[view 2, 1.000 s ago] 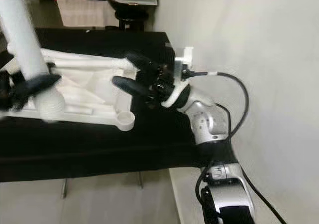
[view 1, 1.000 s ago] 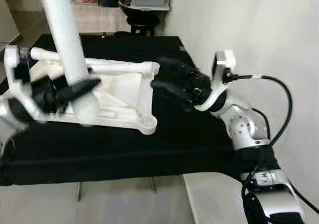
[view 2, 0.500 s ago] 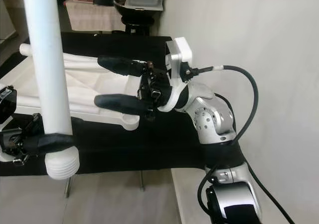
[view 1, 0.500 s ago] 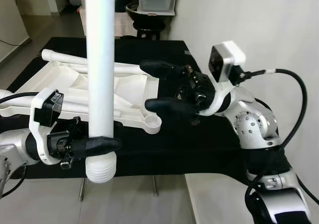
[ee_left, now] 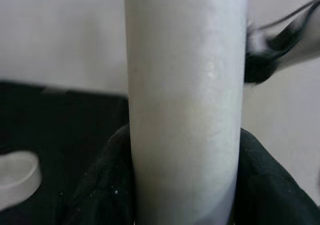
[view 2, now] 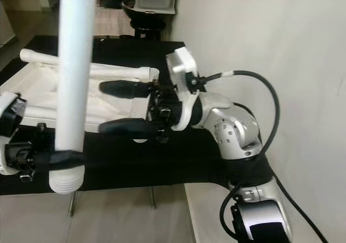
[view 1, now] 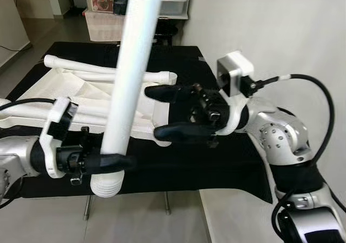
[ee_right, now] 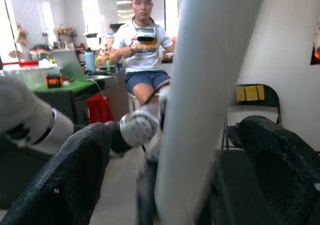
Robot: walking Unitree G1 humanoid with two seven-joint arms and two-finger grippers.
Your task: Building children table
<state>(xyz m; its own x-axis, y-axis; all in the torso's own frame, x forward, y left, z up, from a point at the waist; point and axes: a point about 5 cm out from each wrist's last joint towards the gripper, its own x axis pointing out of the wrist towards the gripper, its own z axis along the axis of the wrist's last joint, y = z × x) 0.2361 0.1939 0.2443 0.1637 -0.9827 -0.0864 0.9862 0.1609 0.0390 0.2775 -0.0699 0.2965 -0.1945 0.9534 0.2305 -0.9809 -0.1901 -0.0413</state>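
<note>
On your left, the left gripper has its fingers clenched around the white table leg, low down, just above its ribbed end. You are holding the leg nearly upright at the near edge of the tabletop, its top leaning to the right and running out of view above. The ribbed end hangs past the near edge, over the floor.

Behind the leg, the white table frame lies flat on the black-covered tabletop, its round socket at the near right corner partly hidden by the right gripper.

To the right, your right gripper hovers over the frame's right end with its fingers released and spread wide, one toward the far side and one nearer. The wrist view looks between them at the leg, which stands in the gap without touching either finger. Past it a person sits facing you.

Far back stand storage boxes.
</note>
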